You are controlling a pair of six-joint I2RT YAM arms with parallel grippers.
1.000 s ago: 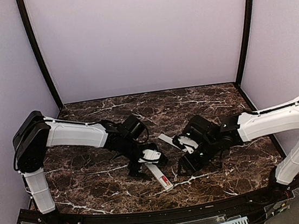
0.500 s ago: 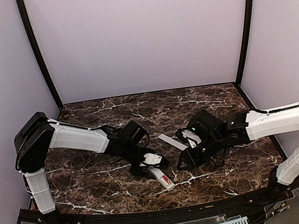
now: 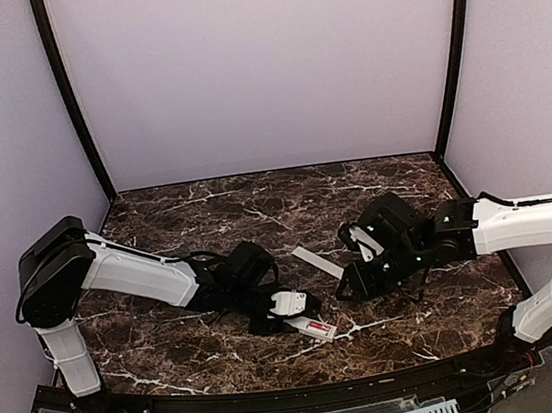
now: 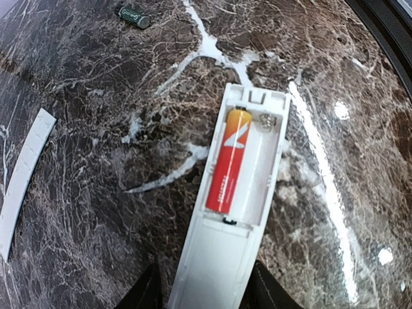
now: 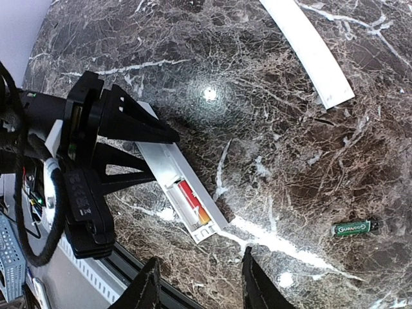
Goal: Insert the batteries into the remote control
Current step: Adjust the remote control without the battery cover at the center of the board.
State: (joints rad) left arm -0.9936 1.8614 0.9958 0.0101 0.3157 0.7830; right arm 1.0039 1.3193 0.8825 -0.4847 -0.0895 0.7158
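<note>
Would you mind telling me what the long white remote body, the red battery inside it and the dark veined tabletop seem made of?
The long white remote body: likely moulded plastic, matte, with thin walls and notches. The red battery: probably metal under a glossy printed wrap. The dark veined tabletop: polished marble-look, mirroring lamp glare; stone or laminate, unclear.

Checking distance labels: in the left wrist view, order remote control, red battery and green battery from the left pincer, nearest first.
1. remote control, gripped in the left pincer, bottom centre.
2. red battery, seated inside the remote, centre.
3. green battery, loose, top left.
</note>
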